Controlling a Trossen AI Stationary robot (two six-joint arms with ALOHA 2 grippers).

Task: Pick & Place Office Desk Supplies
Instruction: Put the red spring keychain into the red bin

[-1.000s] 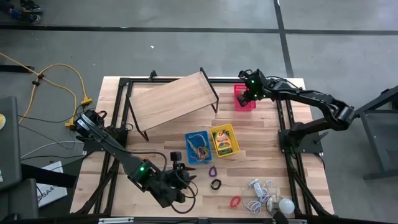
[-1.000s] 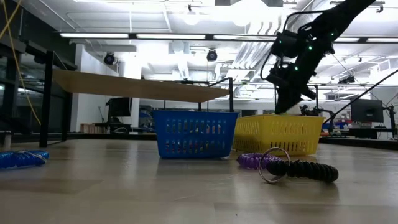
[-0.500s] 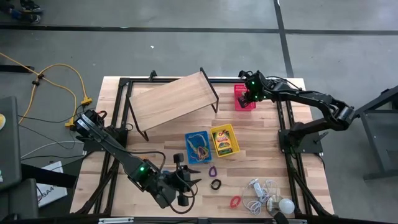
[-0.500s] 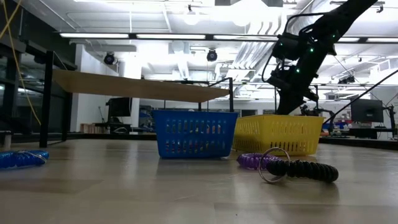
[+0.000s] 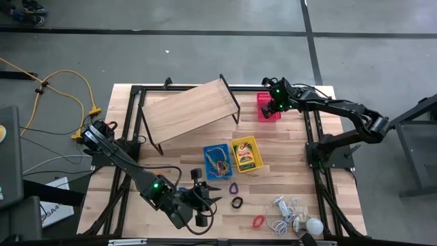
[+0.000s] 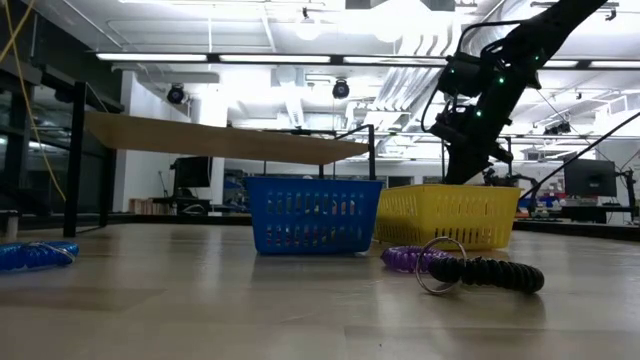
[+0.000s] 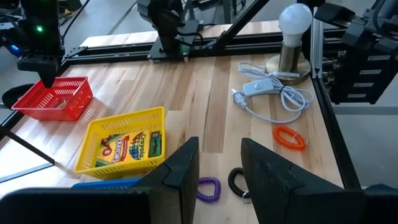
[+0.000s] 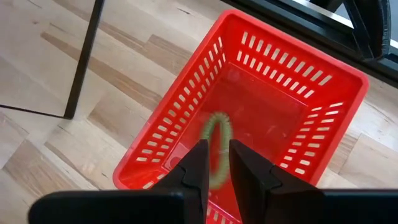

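Since a second ago, the left gripper [image 5: 203, 193] has shifted slightly; the right [image 8: 215, 163] hangs over the small red plastic basket [image 8: 283, 74].
Right fingers stand slightly parted around a green rubber-band loop [image 8: 217, 148], left fingers open and empty; the loop could snag on a finger or bounce over the rim.

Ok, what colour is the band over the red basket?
Green: the band shows best in the right wrist view, against the red basket.
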